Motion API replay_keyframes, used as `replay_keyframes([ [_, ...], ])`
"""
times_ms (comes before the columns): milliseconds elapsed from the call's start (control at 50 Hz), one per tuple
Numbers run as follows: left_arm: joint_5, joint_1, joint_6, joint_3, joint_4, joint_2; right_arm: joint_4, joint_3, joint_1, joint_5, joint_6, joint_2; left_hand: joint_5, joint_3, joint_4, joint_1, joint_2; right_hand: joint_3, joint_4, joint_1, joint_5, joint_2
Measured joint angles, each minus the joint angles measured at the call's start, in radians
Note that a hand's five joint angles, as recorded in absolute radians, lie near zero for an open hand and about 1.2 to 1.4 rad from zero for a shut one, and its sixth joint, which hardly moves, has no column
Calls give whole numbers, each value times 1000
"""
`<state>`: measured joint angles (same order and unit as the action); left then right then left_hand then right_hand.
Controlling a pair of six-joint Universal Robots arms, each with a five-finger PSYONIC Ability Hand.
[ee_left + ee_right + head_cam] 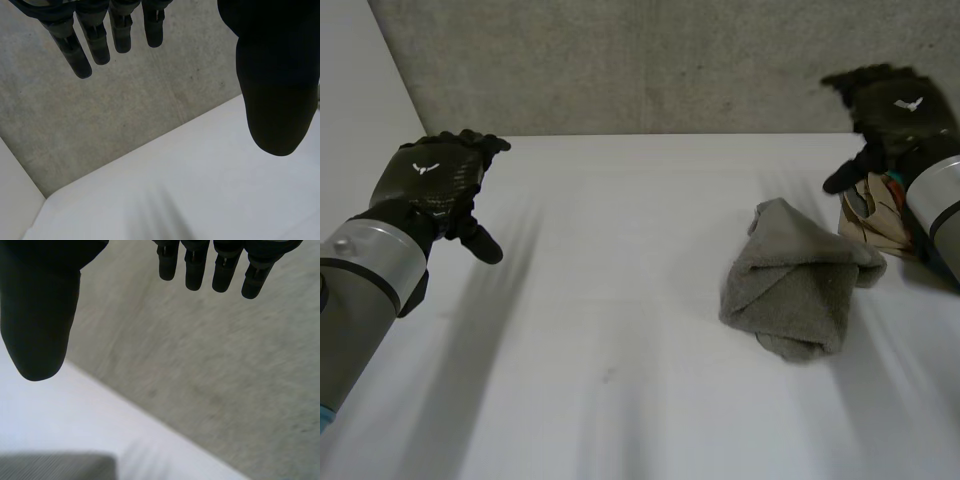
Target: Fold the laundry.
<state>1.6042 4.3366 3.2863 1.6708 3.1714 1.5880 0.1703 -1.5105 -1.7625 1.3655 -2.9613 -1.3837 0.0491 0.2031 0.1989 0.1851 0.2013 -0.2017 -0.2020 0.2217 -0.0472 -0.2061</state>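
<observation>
Your bunched grey terry towel [795, 285] lies on the white table [620, 380], right of centre, long axis running away from you; left hand [430, 185] hangs well apart, fingers relaxed, empty; just beyond the towel sits a crumpled tan cloth [875, 220]; right hand [895, 110] hovers over that, fingers straight, empty, clearly nearer; reach with it.

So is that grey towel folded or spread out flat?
Folded, though loosely: the grey towel lies bunched in thick overlapping layers on the table, not flat.

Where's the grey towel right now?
In the head view, the crumpled grey towel lies right of centre on the white table, beside a beige cloth near the right robot hand.
</observation>
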Motion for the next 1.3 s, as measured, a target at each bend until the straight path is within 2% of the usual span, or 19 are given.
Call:
replay_keyframes([
  [100,-1,5,-3,1,1,-12,-224,81,-34,-44,182,87,0,0,0,0,0,0,0,0,0,0],
  [140,-1,7,-5,2,1,-16,-266,102,-50,-45,235,131,0,0,0,0,0,0,0,0,0,0],
  [220,-1,10,-9,5,2,-22,-279,135,-87,-26,310,244,0,0,0,0,0,0,0,0,0,0],
  [280,-2,10,-11,8,4,-28,-225,153,-114,6,337,338,0,0,0,0,0,-27,-27,25,-22,-26],
  [340,-2,8,-13,13,10,-31,-137,174,-138,50,354,420,0,0,0,0,0,-377,-354,364,-345,-380],
  [380,-2,6,-13,17,18,-33,-67,192,-153,86,364,451,0,0,0,0,0,-758,-741,751,-724,-774],
  [400,-2,5,-12,18,22,-33,-50,197,-157,94,365,453,0,0,0,0,0,-835,-836,829,-812,-861],
  [460,-2,3,-12,23,34,-34,38,217,-187,126,357,426,0,0,0,0,0,-962,-978,860,-904,-962],
  [520,-1,4,-11,25,43,-34,110,232,-220,126,330,351,0,0,0,0,0,-977,-990,860,-904,-962],
  [600,2,15,-11,23,50,-37,213,257,-267,85,233,181,0,0,0,0,0,-983,-991,860,-904,-962],
  [680,8,34,-11,22,51,-49,235,265,-299,40,155,88,0,0,0,0,0,-983,-991,860,-921,-962],
  [780,11,65,-19,24,54,-81,101,208,-326,6,189,48,0,0,0,0,0,-983,-991,860,-924,-962],
  [940,-4,90,-50,33,65,-114,-209,-53,-312,54,460,50,0,0,0,0,0,-983,-992,860,-924,-962],
  [960,-7,89,-52,33,65,-113,-233,-86,-307,66,491,52,0,0,0,0,0,-907,-913,822,-862,-889],
  [1040,-25,81,-56,34,65,-95,-292,-183,-287,104,574,53,0,0,0,0,0,-293,-298,230,-238,-259],
  [1100,-36,70,-55,32,63,-74,-284,-208,-271,108,576,48,0,0,0,0,0,-28,-34,5,-10,-17],
  [1200,-46,49,-52,31,61,-44,-229,-169,-250,81,484,17,0,0,0,0,0,0,0,1,0,0],
  [1300,-47,30,-50,32,55,-32,-226,-57,-228,19,354,-6,0,0,0,0,0,0,0,1,0,0],
])
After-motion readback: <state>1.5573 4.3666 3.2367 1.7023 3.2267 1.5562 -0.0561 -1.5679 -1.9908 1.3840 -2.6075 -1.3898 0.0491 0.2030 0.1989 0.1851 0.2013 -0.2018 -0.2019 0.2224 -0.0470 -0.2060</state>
